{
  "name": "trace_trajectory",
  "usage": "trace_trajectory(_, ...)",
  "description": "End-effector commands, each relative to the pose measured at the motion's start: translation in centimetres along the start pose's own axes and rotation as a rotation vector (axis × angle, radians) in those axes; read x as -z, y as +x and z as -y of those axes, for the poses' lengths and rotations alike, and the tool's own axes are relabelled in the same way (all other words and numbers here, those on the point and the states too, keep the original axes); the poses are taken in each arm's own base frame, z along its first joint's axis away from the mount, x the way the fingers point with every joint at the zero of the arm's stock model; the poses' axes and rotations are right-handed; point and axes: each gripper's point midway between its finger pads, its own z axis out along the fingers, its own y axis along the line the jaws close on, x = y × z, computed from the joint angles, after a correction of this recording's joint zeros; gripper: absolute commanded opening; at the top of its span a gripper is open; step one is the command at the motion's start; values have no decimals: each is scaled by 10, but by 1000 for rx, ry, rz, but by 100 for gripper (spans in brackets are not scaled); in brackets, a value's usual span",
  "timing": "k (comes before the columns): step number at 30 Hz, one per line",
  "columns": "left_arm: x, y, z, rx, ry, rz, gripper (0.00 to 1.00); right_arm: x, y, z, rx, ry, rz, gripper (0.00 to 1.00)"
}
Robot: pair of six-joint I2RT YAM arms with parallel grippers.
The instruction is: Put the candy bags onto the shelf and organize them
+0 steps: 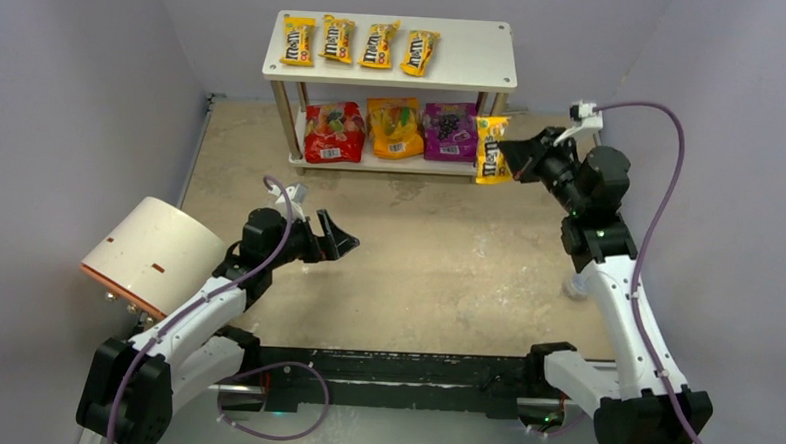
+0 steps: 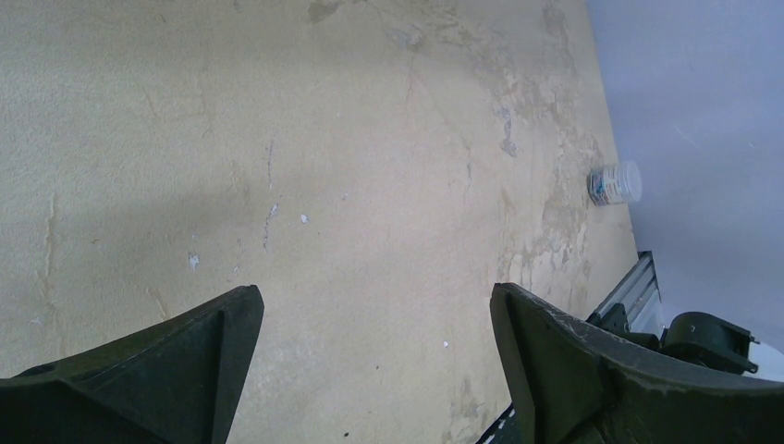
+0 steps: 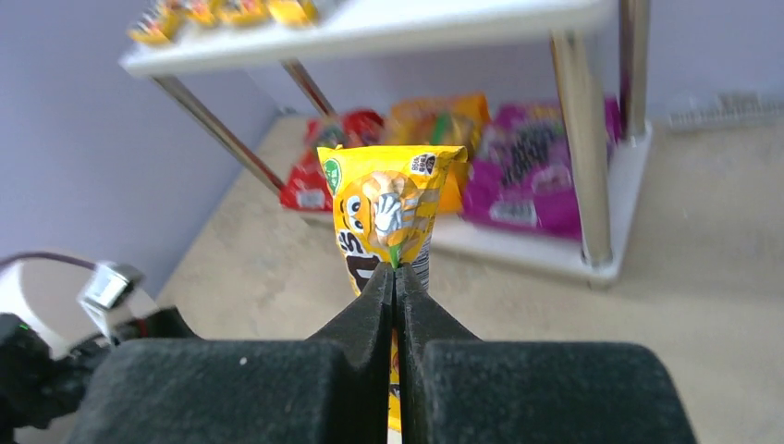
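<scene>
The white two-tier shelf (image 1: 476,55) stands at the back. Several yellow M&M's packets (image 1: 299,41) lie in a row on its top board. The red pouch (image 1: 334,132), orange pouch (image 1: 395,127) and purple pouch (image 1: 450,131) sit on the lower board. My right gripper (image 1: 509,152) is shut on a fifth yellow packet (image 1: 490,150), held in the air by the shelf's right front post; it also shows in the right wrist view (image 3: 393,208). My left gripper (image 1: 340,238) is open and empty over the table's middle.
A white-and-orange cylinder (image 1: 149,254) lies at the left by the left arm. A small clear cup (image 2: 617,183) stands near the right wall. The shelf's right front metal post (image 3: 582,139) is close to the held packet. Purple walls enclose the table.
</scene>
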Motion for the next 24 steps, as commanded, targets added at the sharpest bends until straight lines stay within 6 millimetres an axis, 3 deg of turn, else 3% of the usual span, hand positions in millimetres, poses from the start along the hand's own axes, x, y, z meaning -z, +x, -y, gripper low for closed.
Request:
trace_trajectory(1,-1,-6,8,-17,37,23,100,-10,-70,-38,55,-126,130,0)
trace_trajectory(7,-1,-8,8,-22,31,28,100,-51,-123,-42,55,-126,170,0)
trace_trajectory(14,-1,-11,7,-27,23,34,100,-97,-154,-33,5,-97,179,0)
trace_trajectory(24,-2,-12,7,-32,17,31,100,-151,-150,-11,-68,-71,130,0)
